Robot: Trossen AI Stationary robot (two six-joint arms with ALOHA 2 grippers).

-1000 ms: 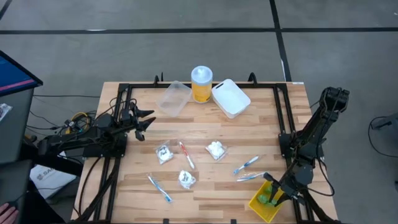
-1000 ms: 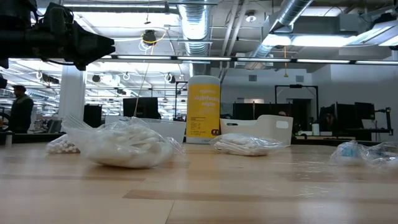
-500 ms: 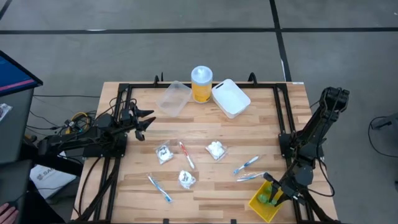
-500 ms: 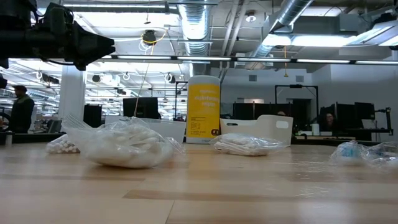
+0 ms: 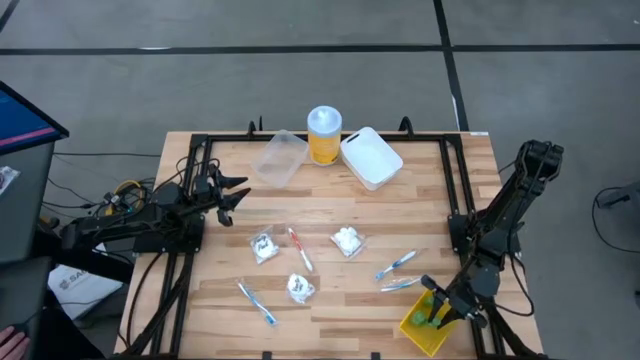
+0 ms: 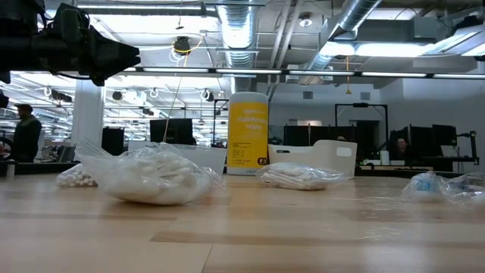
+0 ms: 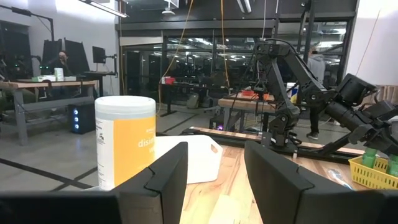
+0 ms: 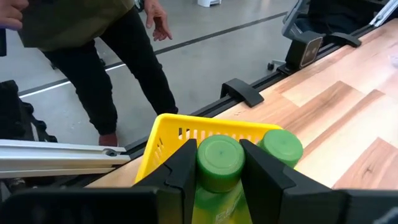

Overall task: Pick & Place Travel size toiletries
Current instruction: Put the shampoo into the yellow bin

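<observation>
My right gripper (image 5: 437, 312) is at the table's near right corner, over the yellow basket (image 8: 163, 129), shut on a small green bottle (image 8: 219, 163). A second green bottle (image 8: 280, 147) stands in the basket beside it. Three clear packets (image 5: 264, 245) (image 5: 300, 288) (image 5: 348, 240) lie flat on the table's middle. A red-white toothbrush (image 5: 300, 248) and three blue-white ones (image 5: 257, 302) (image 5: 396, 264) (image 5: 402, 284) lie among them. My left gripper (image 5: 236, 196) waits open at the left side, above the table. My right gripper pinches the green bottle between its two fingers (image 8: 180, 168), just under the round cap (image 8: 219, 155). The bottle stands upright in the hold, at the basket. The fingers and the bottle hide its base, so I cannot tell whether it rests on the basket's floor.
A tall yellow jar with a white lid (image 5: 324, 134) stands at the far edge between a clear tub (image 5: 279, 157) and a white tub (image 5: 371, 156). Black frame rails run along both table sides. A person (image 8: 93, 56) stands beyond the table's near right corner.
My right gripper has shifted a little at the yellow basket. Nothing else has moved.
</observation>
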